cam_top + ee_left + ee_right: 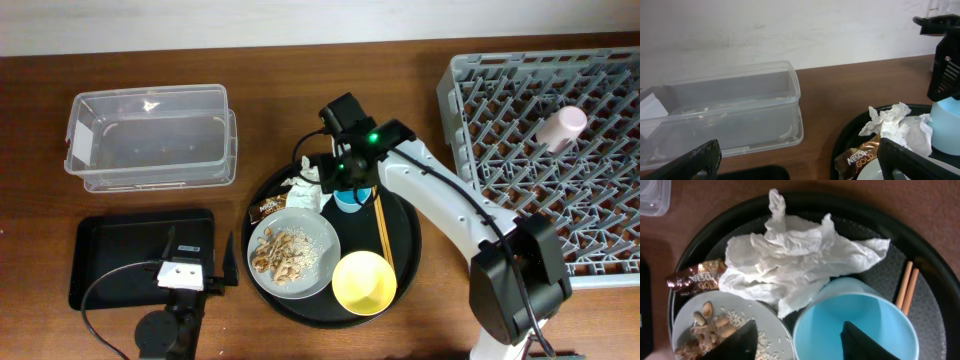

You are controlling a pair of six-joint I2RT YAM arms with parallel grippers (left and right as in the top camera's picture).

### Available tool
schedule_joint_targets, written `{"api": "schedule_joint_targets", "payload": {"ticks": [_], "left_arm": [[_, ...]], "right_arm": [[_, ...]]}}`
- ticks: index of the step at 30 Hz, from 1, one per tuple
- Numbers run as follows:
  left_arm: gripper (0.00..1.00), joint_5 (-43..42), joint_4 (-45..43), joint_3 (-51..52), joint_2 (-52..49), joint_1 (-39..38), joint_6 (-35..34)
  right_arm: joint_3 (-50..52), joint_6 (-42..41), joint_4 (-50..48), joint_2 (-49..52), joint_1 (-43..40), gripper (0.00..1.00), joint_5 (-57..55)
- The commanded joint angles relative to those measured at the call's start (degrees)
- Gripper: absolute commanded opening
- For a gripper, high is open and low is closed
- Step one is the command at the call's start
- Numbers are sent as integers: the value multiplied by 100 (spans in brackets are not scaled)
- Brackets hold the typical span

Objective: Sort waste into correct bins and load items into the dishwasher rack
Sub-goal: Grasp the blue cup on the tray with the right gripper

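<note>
My right gripper (799,335) is open above the near wall of the small blue cup (855,325): one finger is above its opening, the other hangs over the pale grey plate (770,325), clear of the cup. The plate holds food scraps (280,255) with rice bits. A crumpled white napkin (795,255) lies beside the cup, and the brown-and-gold wrapper (695,277) sits at the plate's edge. The chopsticks (382,225) and yellow bowl (364,283) share the round tray. The pink cup (560,128) lies in the grey rack (500,100). My left gripper (797,155) stands open and empty.
The round black tray (410,240) carries the dishes at the table's middle. The clear tub (150,140) stands at the back left. In front of it lies the shallow black rectangular tray (120,260), with my left arm at its right edge.
</note>
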State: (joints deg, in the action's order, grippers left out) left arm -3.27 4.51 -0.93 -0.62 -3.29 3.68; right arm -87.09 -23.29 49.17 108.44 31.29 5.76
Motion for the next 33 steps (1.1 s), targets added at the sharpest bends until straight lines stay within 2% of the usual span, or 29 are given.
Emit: {"api": "schedule_joint_targets", "payload": {"ticks": [1,6,15,19,24,28,33], "left_arm": [[99,-83,-15,46,28,31,94],[99,-83,-15,46,28,31,94],[99,-83,-15,46,28,31,94],[99,-83,-15,46,28,31,94],[99,-83,-15,46,28,31,94],[99,-83,-15,46,28,31,94],[99,-83,-17,46,28,31,94]], "right_arm": [[-20,-693,11,179,275,47,-844],[-17,-1078,48,319,476,47,-1554],[-9,-1178,177,400,509,43,-1504],[-9,-1178,175,400,509,26,-1410],[-9,-1174,179,400,509,22,-1226],[-90,-1172,278,295,496,7,-1182],[-905,-1167,1185,-175,96,4,-1397]]}}
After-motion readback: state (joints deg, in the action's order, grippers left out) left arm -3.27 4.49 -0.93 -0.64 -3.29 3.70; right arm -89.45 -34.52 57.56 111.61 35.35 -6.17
